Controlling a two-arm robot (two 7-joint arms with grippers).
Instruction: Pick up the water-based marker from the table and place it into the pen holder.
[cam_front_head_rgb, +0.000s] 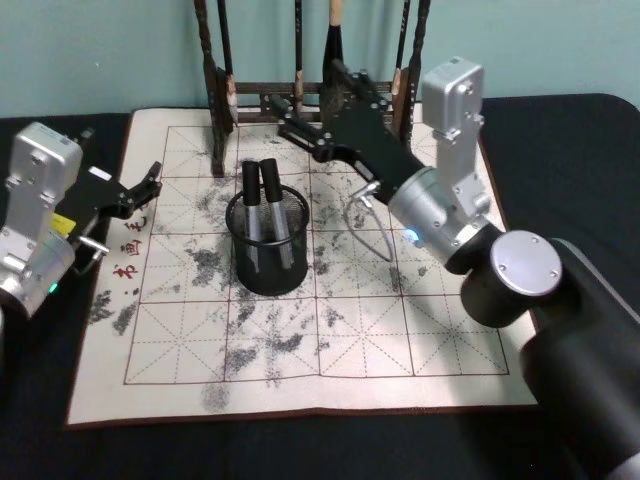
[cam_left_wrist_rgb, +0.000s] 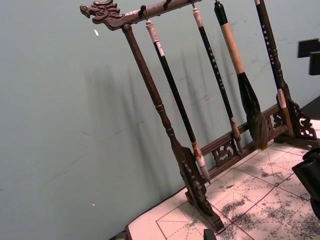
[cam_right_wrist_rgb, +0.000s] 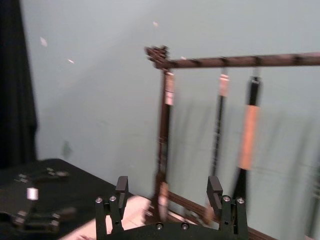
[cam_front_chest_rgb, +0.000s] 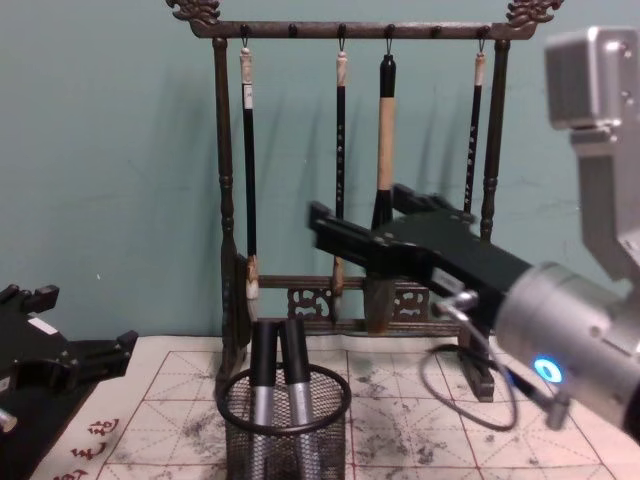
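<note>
Markers, two of them with black caps up, stand in the holder at mid-mat, leaning toward 12 o'clock against its mesh wall, which keeps them upright; judged from that, the placing is done. At 9 o'clock from the holder, the left hand rests low over the mat's edge, fingers wide apart and empty, its arm folded back off the surface, out of the way. At 1 o'clock from the holder, the right hand hangs raised before the brush rack, fingers apart with nothing between them, forearm slanting up from the robot's right side. No marker lies on the mat.
</note>
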